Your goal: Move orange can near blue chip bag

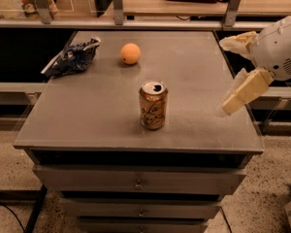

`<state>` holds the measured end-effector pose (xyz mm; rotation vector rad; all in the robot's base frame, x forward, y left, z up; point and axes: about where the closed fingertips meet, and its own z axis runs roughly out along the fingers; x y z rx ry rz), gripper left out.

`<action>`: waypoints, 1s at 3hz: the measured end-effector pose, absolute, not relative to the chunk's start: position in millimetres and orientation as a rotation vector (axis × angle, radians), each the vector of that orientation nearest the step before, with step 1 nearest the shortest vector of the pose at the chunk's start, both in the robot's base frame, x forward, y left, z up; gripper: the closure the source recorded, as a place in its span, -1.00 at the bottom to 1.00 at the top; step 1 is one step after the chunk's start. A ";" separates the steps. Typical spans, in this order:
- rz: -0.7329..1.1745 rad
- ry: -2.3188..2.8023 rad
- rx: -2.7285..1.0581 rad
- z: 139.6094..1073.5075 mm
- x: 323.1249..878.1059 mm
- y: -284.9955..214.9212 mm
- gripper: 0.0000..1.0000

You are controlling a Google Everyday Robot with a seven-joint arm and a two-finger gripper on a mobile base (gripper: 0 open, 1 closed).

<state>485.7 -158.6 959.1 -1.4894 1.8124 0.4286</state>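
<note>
The orange can (pixel 153 105) stands upright near the middle front of the grey cabinet top (pixel 194 62), its silver top open. The blue chip bag (pixel 72 57) lies crumpled at the far left corner of the top. My gripper (pixel 224 76) hangs at the right edge of the cabinet top, to the right of the can and well apart from it. Its two cream fingers are spread wide open and hold nothing.
A round orange fruit (pixel 130 53) sits at the back between the bag and the can. The cabinet has drawers (pixel 136 182) below its front edge. A shelf rail with metal posts (pixel 117 4) runs behind it.
</note>
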 end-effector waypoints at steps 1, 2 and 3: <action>0.543 1.757 -1.496 949.5 493.8 -130.0 -1.00; 0.570 1.719 -1.529 940.7 496.9 -106.3 -1.00; 0.604 1.698 -1.565 924.8 499.6 -78.9 -1.00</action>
